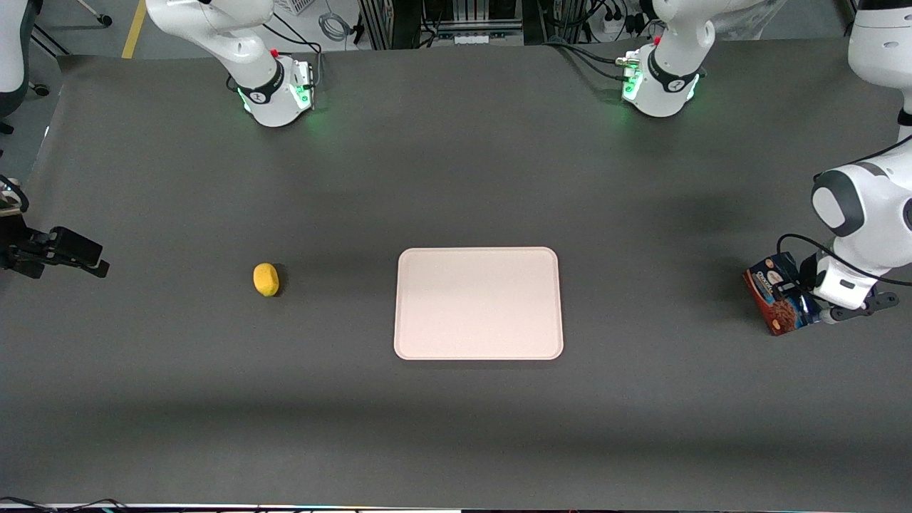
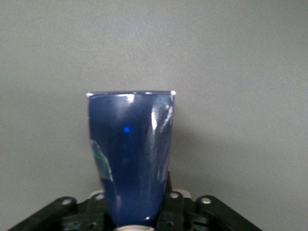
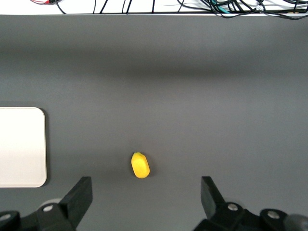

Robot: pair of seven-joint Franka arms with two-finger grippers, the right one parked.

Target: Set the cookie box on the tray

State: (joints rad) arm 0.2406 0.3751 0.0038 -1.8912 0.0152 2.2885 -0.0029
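Observation:
The cookie box, dark blue and reddish-brown with a cookie picture, is at the working arm's end of the table, tilted on edge. My left gripper is shut on it, gripping the end that faces away from the tray. In the left wrist view the box's glossy blue side sticks out from between the jaws over the bare grey mat. The pale pinkish-cream tray lies flat at the table's middle, well apart from the box, and nothing lies on it. Its corner also shows in the right wrist view.
A small yellow lump lies on the mat toward the parked arm's end, also seen in the right wrist view. Two arm bases stand at the table edge farthest from the front camera.

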